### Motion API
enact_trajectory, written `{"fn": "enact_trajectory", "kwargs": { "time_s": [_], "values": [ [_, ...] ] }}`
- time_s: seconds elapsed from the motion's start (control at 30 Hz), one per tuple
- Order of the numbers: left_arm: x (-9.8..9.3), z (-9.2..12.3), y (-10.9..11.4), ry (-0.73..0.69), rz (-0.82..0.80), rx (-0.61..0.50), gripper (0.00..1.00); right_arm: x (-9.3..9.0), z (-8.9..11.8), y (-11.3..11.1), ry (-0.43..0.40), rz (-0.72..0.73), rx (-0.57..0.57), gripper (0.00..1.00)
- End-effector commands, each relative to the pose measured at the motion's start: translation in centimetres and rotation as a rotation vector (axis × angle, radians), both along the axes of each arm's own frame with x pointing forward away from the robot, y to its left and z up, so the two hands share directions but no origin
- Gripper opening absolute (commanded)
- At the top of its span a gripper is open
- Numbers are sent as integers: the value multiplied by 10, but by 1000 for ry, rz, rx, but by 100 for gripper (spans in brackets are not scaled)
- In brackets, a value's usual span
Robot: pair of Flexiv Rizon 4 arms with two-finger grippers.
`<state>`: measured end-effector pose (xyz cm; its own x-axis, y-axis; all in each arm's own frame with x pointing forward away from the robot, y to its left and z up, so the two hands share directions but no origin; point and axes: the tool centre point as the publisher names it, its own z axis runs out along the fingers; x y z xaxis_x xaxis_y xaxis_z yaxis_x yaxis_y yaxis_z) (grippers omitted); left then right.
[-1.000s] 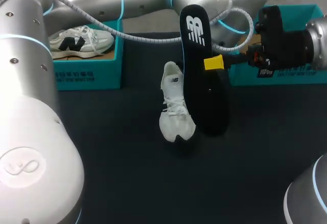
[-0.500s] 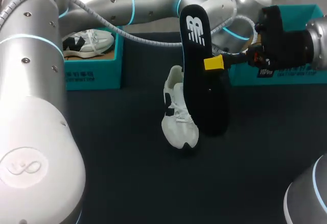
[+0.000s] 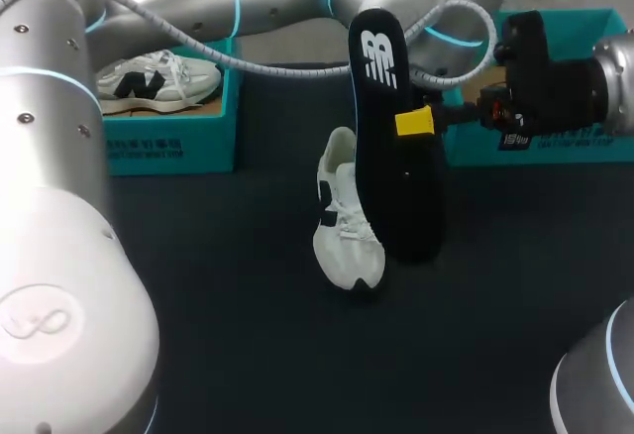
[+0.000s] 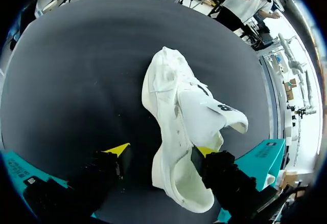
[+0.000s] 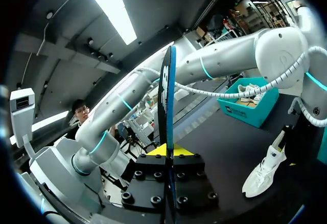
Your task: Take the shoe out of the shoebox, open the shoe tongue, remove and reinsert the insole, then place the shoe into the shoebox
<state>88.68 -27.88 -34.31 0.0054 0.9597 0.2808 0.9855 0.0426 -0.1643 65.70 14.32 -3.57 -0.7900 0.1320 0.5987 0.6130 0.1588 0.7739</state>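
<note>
1. Since a second ago the shoe (image 3: 347, 226) has slid a little toward the near edge of the counter (image 3: 228, 335) and rolled, so its dark side mark now shows.
2. Left pincer (image 4: 162, 152) straddles the heel, released: one tip sits at the collar, the other stands apart from the shoe.
3. Right pincer (image 3: 414, 122) is clenched on the insole (image 3: 396, 196), held upright well above the shoe.
4. By my judgement the insole is out and the shoe is being lined up for reinsertion; the shoebox (image 3: 168, 142) stands well apart.
</note>
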Motion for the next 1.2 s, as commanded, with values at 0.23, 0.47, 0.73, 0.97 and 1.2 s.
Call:
{"fn": "enact_trajectory", "kwargs": {
  "time_s": [0.23,0.47,0.73,0.97,1.2],
  "values": [
    [19,56,5,-85,114,-331,100,1,-1,1,1,1,-2,0],
    [30,94,-13,-137,74,-527,100,1,-1,1,1,1,-2,0],
    [41,122,-23,-188,35,-716,100,1,-1,1,1,1,-2,0],
    [41,122,-23,-188,35,-716,100,1,-1,1,1,1,-2,0],
    [44,114,-37,-175,76,-812,100,1,-1,1,1,1,-2,0]
  ]
}}
